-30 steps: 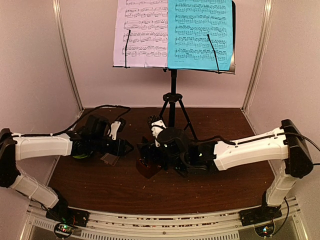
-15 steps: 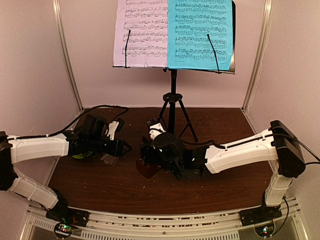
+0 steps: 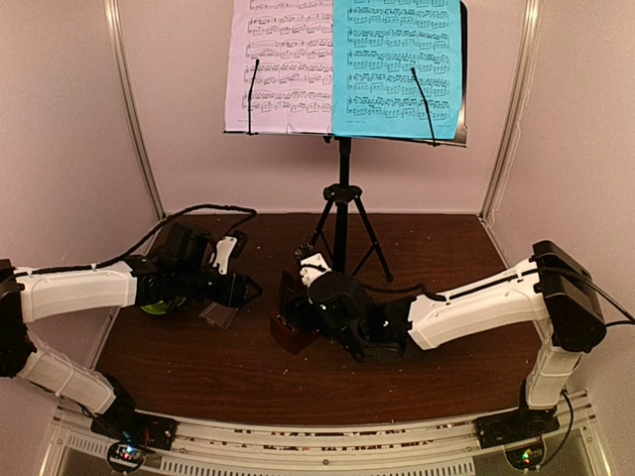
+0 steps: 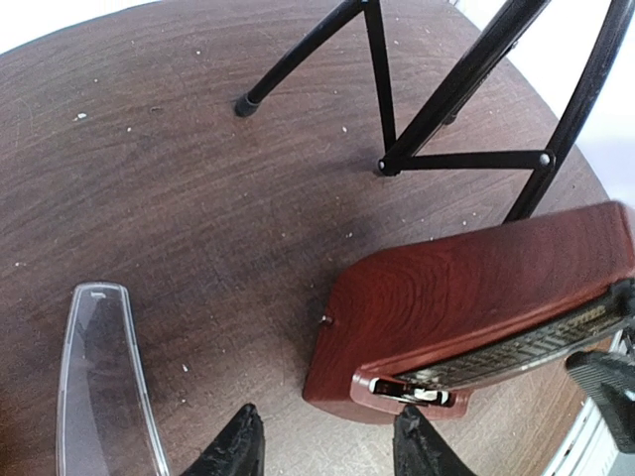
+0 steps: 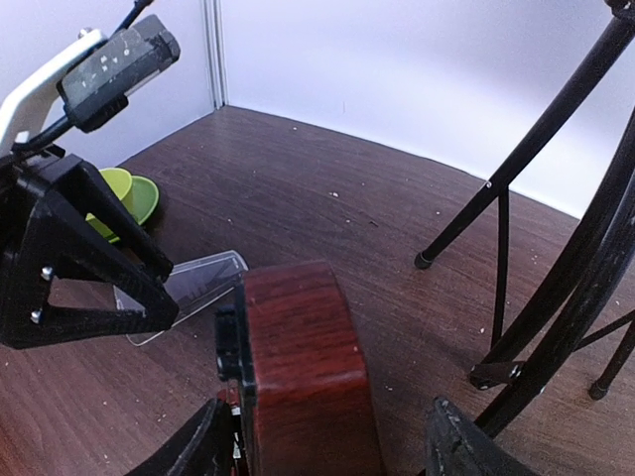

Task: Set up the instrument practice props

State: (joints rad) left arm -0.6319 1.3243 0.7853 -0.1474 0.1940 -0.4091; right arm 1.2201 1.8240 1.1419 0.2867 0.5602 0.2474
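Note:
The black music stand (image 3: 342,198) stands at the back on its tripod and holds a white music sheet (image 3: 283,64) and a cyan music sheet (image 3: 397,64). The brown wooden metronome (image 3: 295,335) sits on the table, with its clear cover (image 3: 218,315) lying flat to its left. My right gripper (image 5: 332,446) is open and straddles the metronome (image 5: 298,367); a gap shows on the right side. My left gripper (image 4: 327,451) is open and empty. It hovers between the cover (image 4: 104,377) and the metronome (image 4: 466,297).
A lime-green bowl (image 3: 159,305) sits under my left arm near the left wall, and the bowl (image 5: 124,193) also shows in the right wrist view. The tripod legs (image 4: 397,129) spread just behind the metronome. White walls close in the back and both sides.
My right arm has come down a little; its jaws stand around the metronome, and they have narrowed. The left arm has hardly moved.

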